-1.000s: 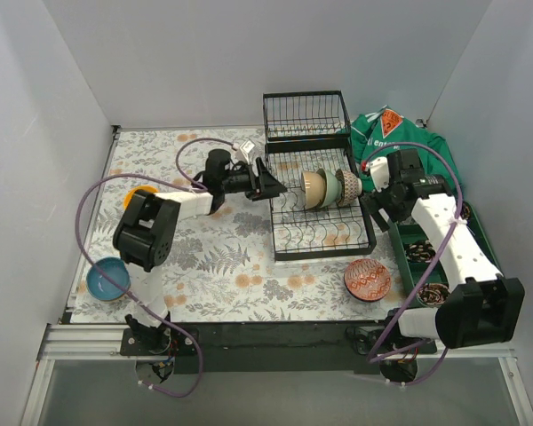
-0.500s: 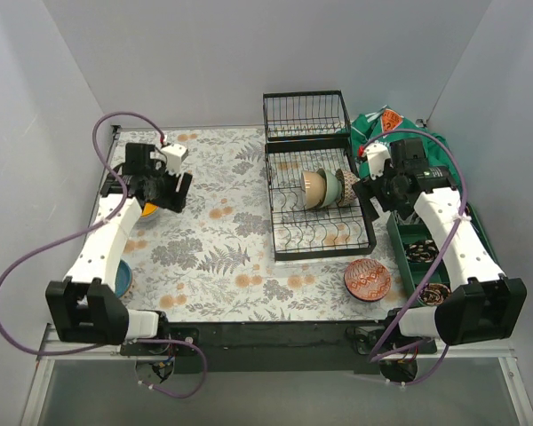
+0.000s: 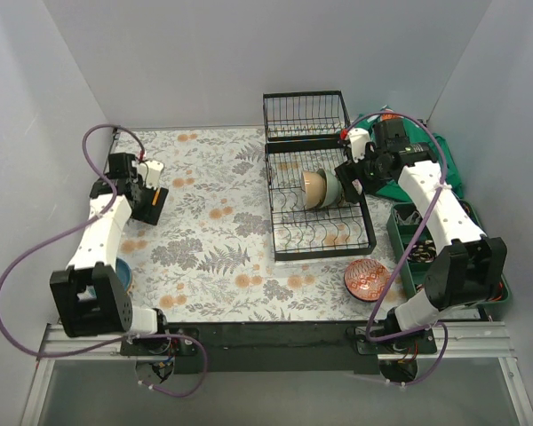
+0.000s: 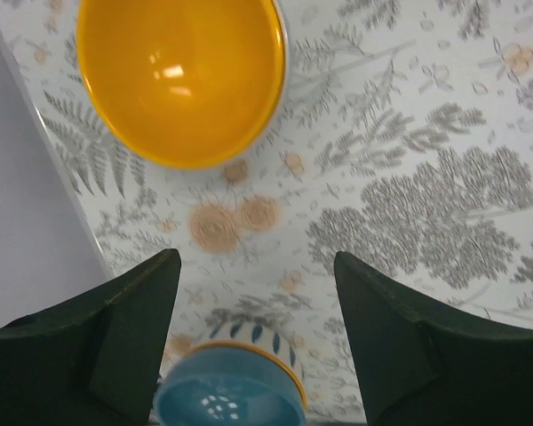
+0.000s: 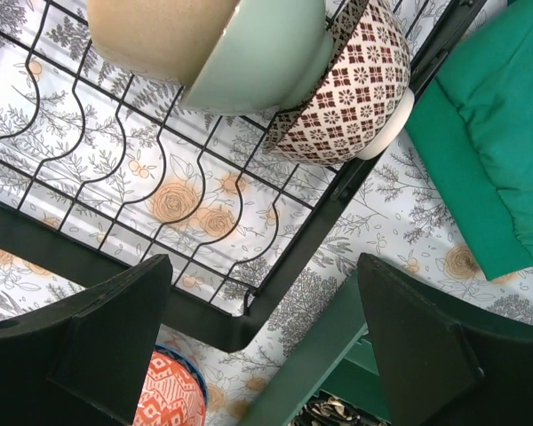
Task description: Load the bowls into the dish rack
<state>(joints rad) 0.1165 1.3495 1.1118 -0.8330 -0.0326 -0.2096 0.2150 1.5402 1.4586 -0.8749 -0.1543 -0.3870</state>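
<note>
Three bowls (image 3: 324, 186) parked in the dish rack (image 3: 324, 238), both claws empty

Top view: left gripper (image 3: 153, 200) is well left of the dish rack, right gripper (image 3: 349, 176) at its right edge. Left wrist: fingers spread wide, holding nothing, over the yellow-orange bowl (image 4: 182, 75) and blue bowl (image 4: 229, 395). Right wrist: fingers wide apart too, nothing held; cream bowl (image 5: 160, 35), mint bowl (image 5: 262, 62) and brown patterned bowl (image 5: 346, 89) racked, red patterned bowl (image 5: 164, 395) just in front of the dish rack.

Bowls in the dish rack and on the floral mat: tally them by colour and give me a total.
Cream bowl: 1
Mint green bowl: 1
Brown patterned bowl: 1
Yellow-orange bowl: 1
Blue bowl: 1
Red patterned bowl: 1
Total: 6
</note>
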